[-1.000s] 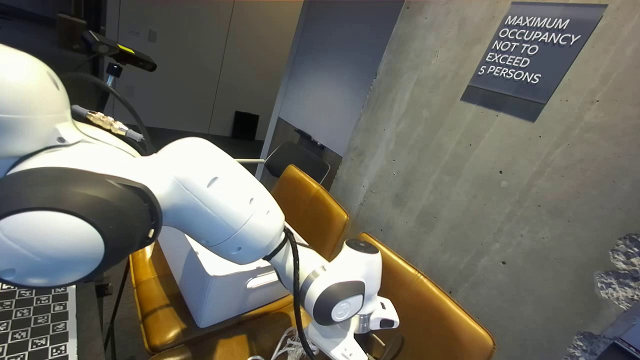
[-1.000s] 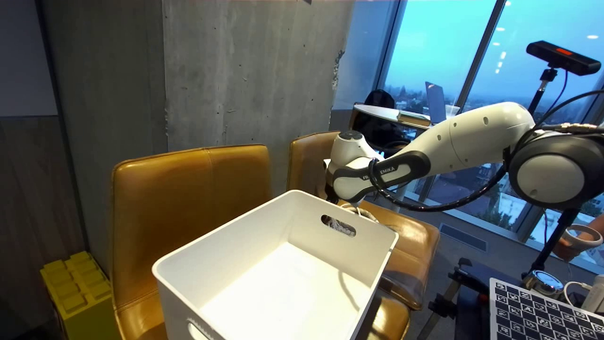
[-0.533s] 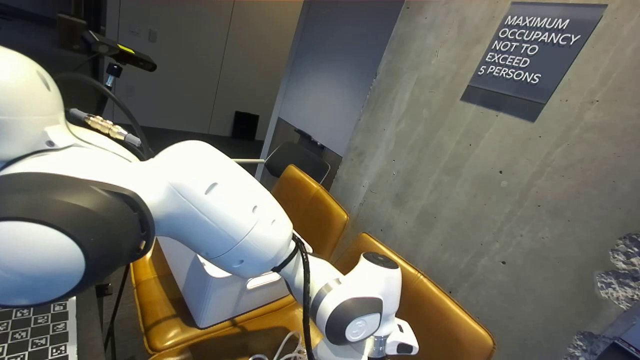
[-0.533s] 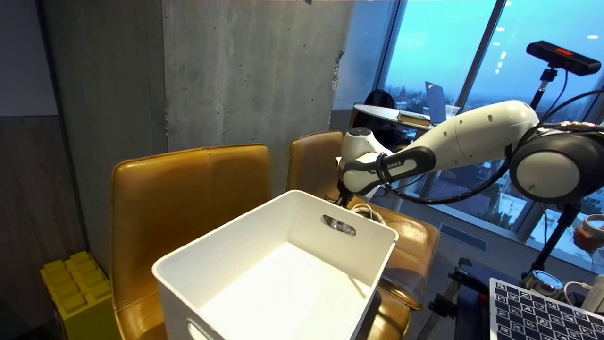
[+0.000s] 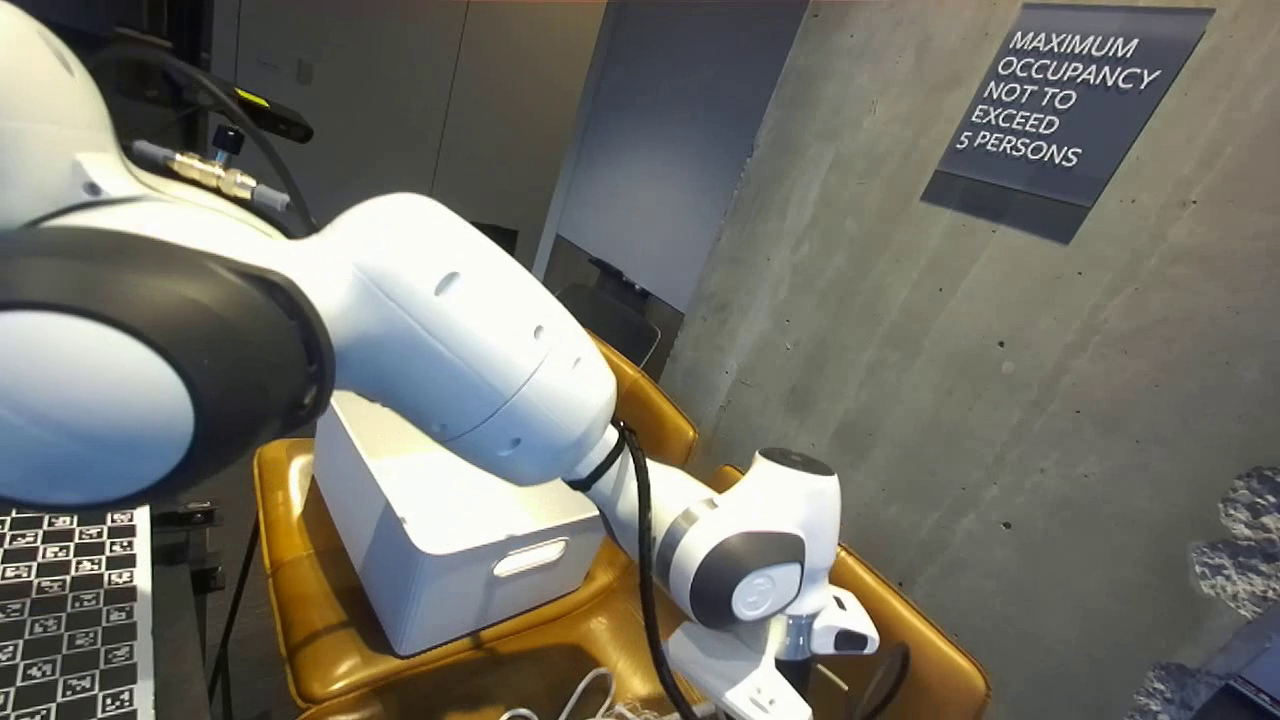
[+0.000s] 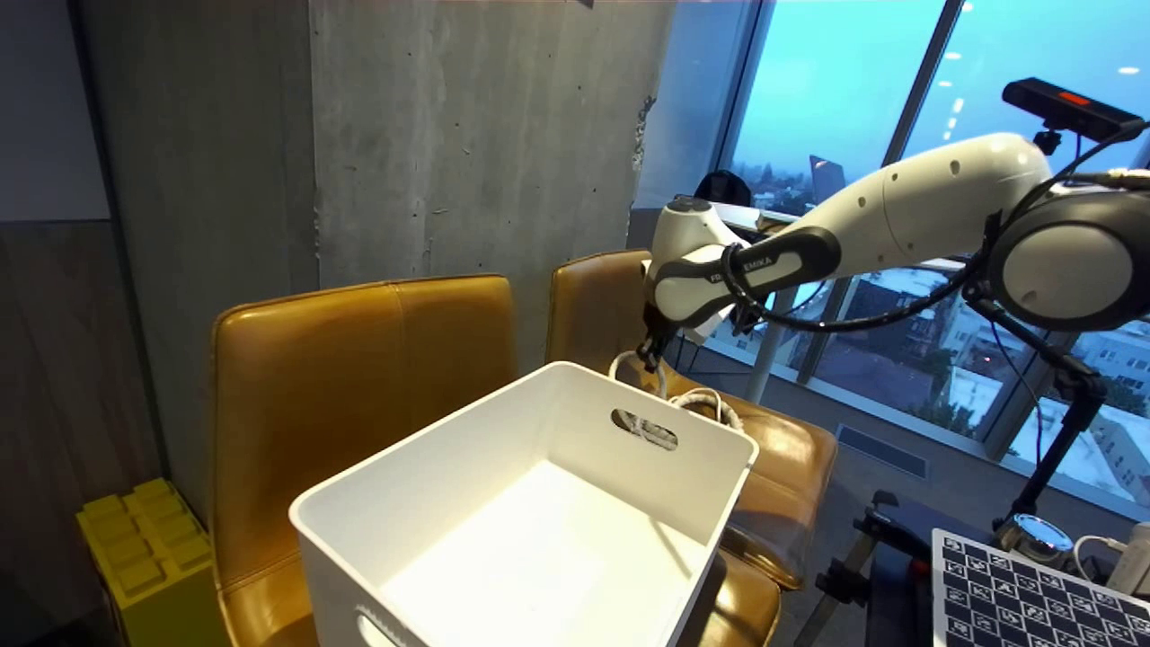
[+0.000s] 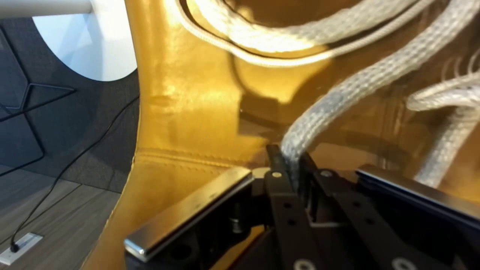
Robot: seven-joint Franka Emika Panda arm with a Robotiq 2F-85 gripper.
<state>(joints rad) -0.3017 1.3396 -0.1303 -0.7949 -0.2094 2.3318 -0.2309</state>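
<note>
A white braided cable [image 7: 348, 90] runs down between the fingers of my gripper [image 7: 292, 155] in the wrist view. Both fingertips press against it, so the gripper is shut on the cable. More of the cable lies in loops over the tan leather chair [image 7: 180, 123]. In an exterior view the gripper [image 6: 653, 352] hangs just behind the far rim of the white box [image 6: 530, 575], with a raised loop of cable beside it. Loose white strands of the cable [image 5: 585, 690] show at the bottom of an exterior view, where the fingertips are out of frame.
The white box stands on a neighbouring tan chair [image 6: 368, 359], next to the gripper's chair. A concrete wall [image 5: 950, 380] rises behind the chairs. A checkered board [image 6: 1033, 593] lies on a dark table, and a yellow bin [image 6: 153, 557] stands on the floor.
The arm first dipped and shifted slightly, then rose. A loop of cable has come up with the gripper behind the box. A hand with a cup has left an exterior view.
</note>
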